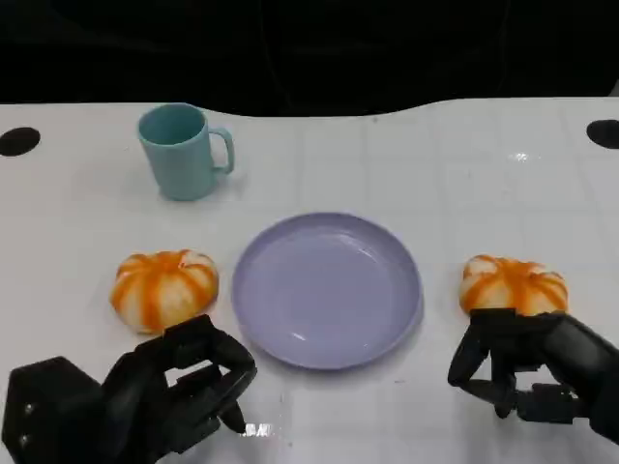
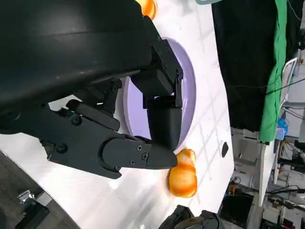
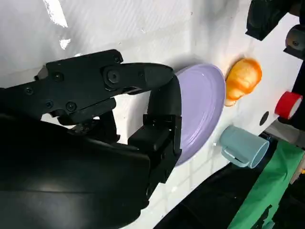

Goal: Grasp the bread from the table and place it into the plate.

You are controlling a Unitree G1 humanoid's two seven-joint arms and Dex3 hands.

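Two orange-and-white striped bread rolls lie on the white table, one on each side of a lilac plate [image 1: 253, 290]. The left bread [image 1: 164, 288] sits just beyond my left hand [image 1: 184, 387], whose fingers are bent and nearly closed with nothing in them. The right bread [image 1: 513, 283] lies right behind the fingers of my right hand [image 1: 517, 365], which also holds nothing. In the left wrist view the plate [image 2: 188, 95] and the right bread [image 2: 182, 175] appear past my left hand [image 2: 143, 138]. The right wrist view has the plate [image 3: 205, 109] and left bread [image 3: 243, 78] beyond my right hand [image 3: 143, 109].
A teal mug [image 1: 184, 150] stands behind the plate to the left, also in the right wrist view as the mug [image 3: 243, 145]. A red roll [image 3: 288, 105] sits near the table's edge. Black holes mark the table's far corners [image 1: 19, 141].
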